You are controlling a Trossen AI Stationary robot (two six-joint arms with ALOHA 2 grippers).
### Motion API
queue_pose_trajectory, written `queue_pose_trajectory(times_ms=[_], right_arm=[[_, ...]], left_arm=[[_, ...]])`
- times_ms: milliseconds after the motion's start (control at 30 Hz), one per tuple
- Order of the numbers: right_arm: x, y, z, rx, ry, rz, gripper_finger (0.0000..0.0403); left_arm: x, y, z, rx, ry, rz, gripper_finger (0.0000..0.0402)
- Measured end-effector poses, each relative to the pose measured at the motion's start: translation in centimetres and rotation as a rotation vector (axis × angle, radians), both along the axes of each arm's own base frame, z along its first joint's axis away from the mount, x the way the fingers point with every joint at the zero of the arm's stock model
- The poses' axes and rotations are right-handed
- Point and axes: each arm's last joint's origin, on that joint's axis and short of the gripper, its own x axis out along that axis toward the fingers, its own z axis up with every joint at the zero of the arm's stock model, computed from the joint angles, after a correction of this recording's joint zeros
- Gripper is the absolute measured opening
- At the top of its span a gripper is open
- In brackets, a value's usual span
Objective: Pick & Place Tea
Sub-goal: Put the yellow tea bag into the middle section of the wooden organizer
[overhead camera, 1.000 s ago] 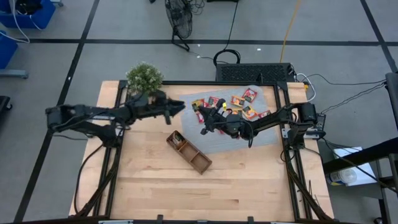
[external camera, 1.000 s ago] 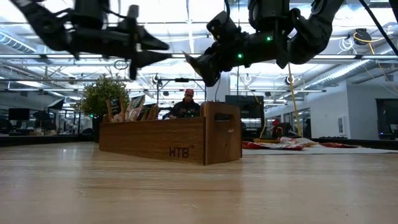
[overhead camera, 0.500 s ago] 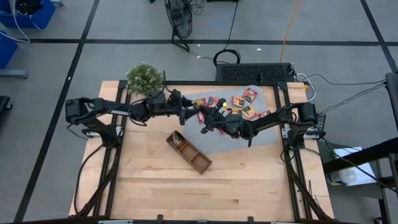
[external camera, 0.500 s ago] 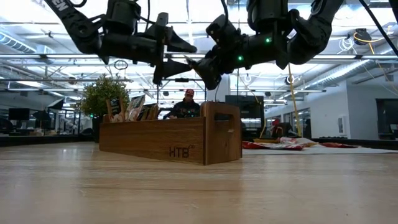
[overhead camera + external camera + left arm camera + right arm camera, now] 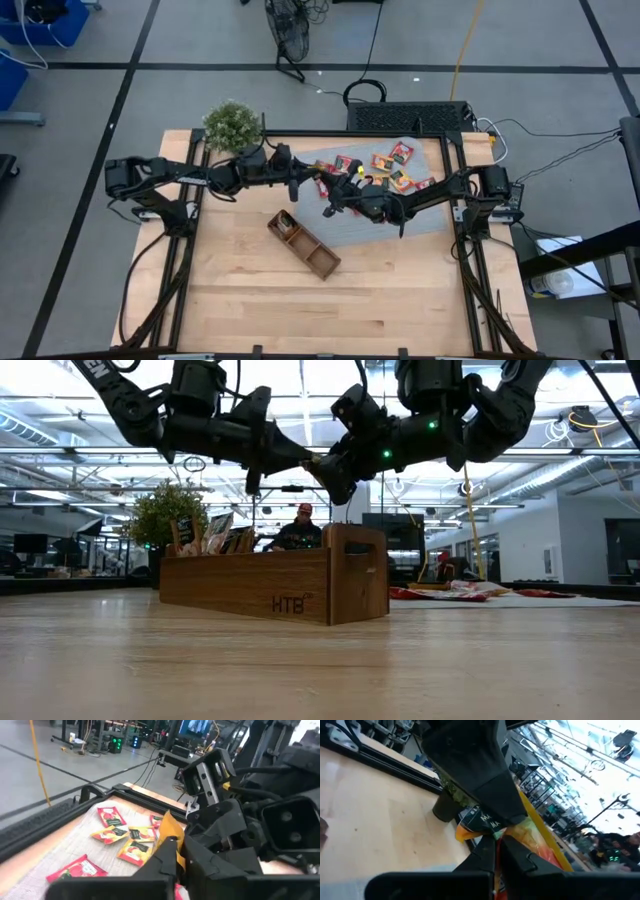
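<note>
Bench (image 5: 240, 300) carries grey mat (image 5: 430, 215) at 1 o'clock, loose tea sachets (image 5: 385, 162) on it; wooden tray (image 5: 303, 244) at centre; left gripper (image 5: 308, 185) and right gripper (image 5: 328, 204) meet tip to tip above mat's 9 o'clock edge; both clamped on same orange sachet (image 5: 167, 827); risk: foil tears or drops short of tray if both pull, or release mistimed.
</note>
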Motion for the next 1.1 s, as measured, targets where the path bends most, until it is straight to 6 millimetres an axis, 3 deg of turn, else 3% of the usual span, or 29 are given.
queue_pose_trajectory(times_ms=[167, 267, 500, 733, 933, 1100], right_arm=[[0.1, 0.7, -0.2, 0.105, -0.036, 0.023, 0.002], [0.0, 1.3, -1.3, 0.179, 0.001, 0.03, 0.0042], [-0.1, 1.5, -1.1, 0.359, -0.036, 0.136, 0.0097], [-0.1, 0.1, -0.8, 0.473, -0.077, 0.206, 0.0126], [-0.1, -0.2, -0.9, 0.483, -0.081, 0.196, 0.0124], [-0.1, -0.2, -0.9, 0.482, -0.082, 0.196, 0.0122]], left_arm=[[-1.1, 0.5, 1.4, 0.093, 0.05, 0.0, 0.0008], [-2.0, 0.9, 3.3, 0.161, 0.127, 0.04, 0.0007], [-3.4, -0.2, 5.7, 0.241, 0.556, 0.017, 0.0005], [-3.3, -3.9, 6.0, 0.28, 0.82, -0.224, 0.0003], [-3.2, -9.3, 5.7, 0.525, 0.768, -0.692, 0.0003], [-2.7, -12.7, 5.3, 0.712, 0.676, -0.911, 0.0003]])
